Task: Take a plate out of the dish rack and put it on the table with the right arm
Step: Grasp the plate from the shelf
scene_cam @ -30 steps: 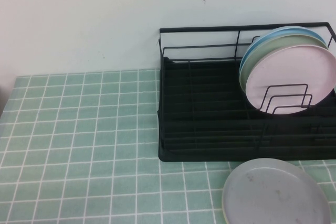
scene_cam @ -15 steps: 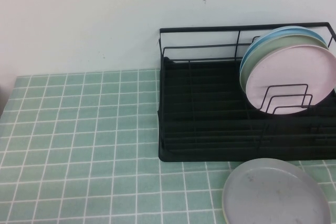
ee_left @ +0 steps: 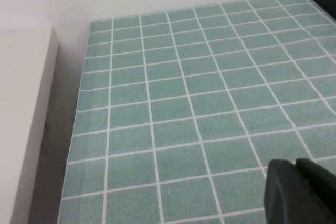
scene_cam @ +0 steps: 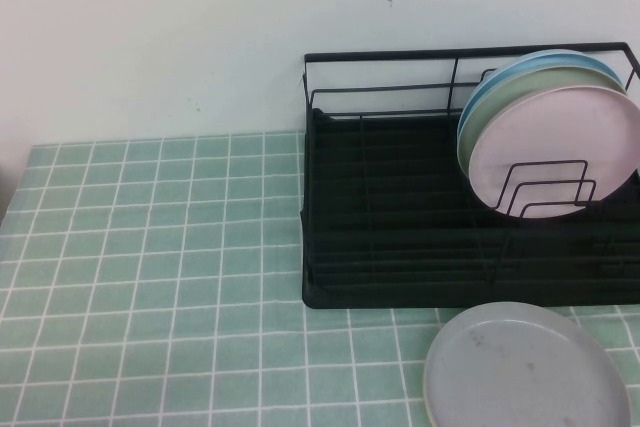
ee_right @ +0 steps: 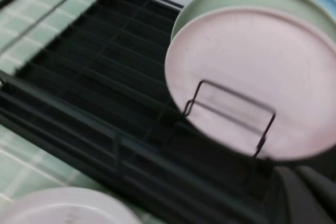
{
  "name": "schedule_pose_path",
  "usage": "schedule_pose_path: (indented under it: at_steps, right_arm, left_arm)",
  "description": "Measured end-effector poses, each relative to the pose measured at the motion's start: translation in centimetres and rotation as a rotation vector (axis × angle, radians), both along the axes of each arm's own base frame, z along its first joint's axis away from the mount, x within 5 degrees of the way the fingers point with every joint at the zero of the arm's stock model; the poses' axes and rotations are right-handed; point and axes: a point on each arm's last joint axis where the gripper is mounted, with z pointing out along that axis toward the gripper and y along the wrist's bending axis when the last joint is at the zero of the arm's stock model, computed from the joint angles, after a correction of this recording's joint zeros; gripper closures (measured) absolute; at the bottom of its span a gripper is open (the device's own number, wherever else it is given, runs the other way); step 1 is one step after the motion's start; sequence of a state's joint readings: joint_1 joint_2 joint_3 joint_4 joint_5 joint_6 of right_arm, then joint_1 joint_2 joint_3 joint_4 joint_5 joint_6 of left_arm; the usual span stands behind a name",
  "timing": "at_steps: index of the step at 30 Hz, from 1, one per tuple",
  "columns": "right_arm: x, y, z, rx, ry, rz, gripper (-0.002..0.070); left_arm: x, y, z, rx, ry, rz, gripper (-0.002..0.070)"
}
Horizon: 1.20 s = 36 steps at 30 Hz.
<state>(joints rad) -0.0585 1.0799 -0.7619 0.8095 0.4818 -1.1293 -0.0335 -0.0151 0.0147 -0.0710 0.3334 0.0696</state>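
Pink plate in dish rack; both jaws at wrist-view edges

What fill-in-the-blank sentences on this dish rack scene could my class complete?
1. The pink plate stands on edge in the black ____.
2. The grey plate lies flat on the ____.
3. Directly behind the pink plate leans a ____ plate.
4. Only the dark tip of the right hand shows near the rack; the left hand hangs over bare ____.

Missing: dish rack; table; green; tiles
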Motion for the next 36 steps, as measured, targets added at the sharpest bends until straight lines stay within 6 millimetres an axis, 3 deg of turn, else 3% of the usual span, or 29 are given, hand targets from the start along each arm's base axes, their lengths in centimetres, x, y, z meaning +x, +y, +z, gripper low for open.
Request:
schedule_pose_path:
  at_steps: [4,7,12,15,20,27,36]
  right_arm:
    - [2.6,-0.1,0.0,-0.107,-0.019,0.089,0.0659]
    - [4.7,-0.1,-0.1,-0.168,-0.037,0.154,0.0601]
    - [8.2,0.1,-1.1,-0.207,-0.030,0.257,0.0389]
    - [10.1,0.2,-1.5,-0.252,-0.042,0.331,0.0309]
    - [12.6,0.3,-1.5,-0.355,-0.099,0.456,0.0278]
    - [14.2,0.3,-1.3,-0.477,-0.182,0.549,0.0274]
    - [15.8,-0.1,-3.7,-0.534,-0.166,0.570,0.0274]
  left_arm:
    - [0.0,0.0,0.0,0.000,0.000,0.000,0.0678]
    - [0.0,0.0,0.0,0.000,0.000,0.000,0.0678]
    - [0.0,0.0,0.0,0.000,0.000,0.000,0.0678]
    - [0.0,0.0,0.0,0.000,0.000,0.000,0.0678]
    - [0.0,0.0,0.0,0.000,0.000,0.000,0.0678]
    - [0.0,0.0,0.0,0.000,0.000,0.000,0.0678]
    - [0.0,0.0,0.0,0.000,0.000,0.000,0.0678]
